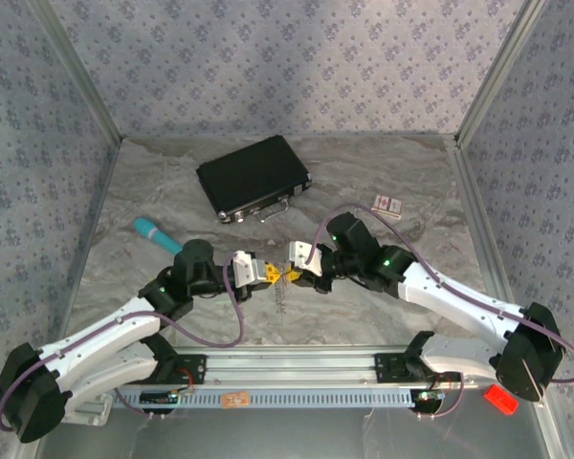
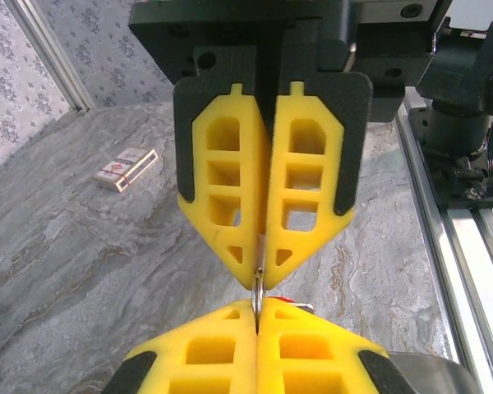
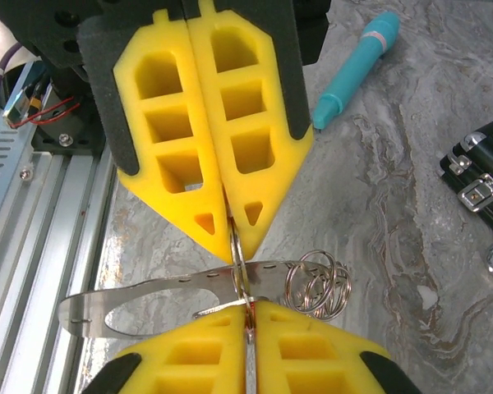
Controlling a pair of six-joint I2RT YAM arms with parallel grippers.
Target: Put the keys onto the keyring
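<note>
Right wrist view: left gripper (image 3: 230,246) and right gripper (image 3: 248,310) meet tip to tip above the near-middle table (image 3: 378,205), both jaws pinched shut on the thin keyring (image 3: 239,272) loop, silvery key (image 3: 172,287) lying across it beside small rings (image 3: 316,283); threading looks under way, whether it's on, can't tell.

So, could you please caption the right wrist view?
Left fingers and right fingers pinch a ring crossing a flat metal piece.

We are seeing left hand (image 1: 270,275) and right hand (image 1: 289,274) blocking the middle, black case (image 1: 254,178) barring far centre, teal pen (image 1: 158,234) the left; near desk (image 1: 340,323) is lying open.
</note>
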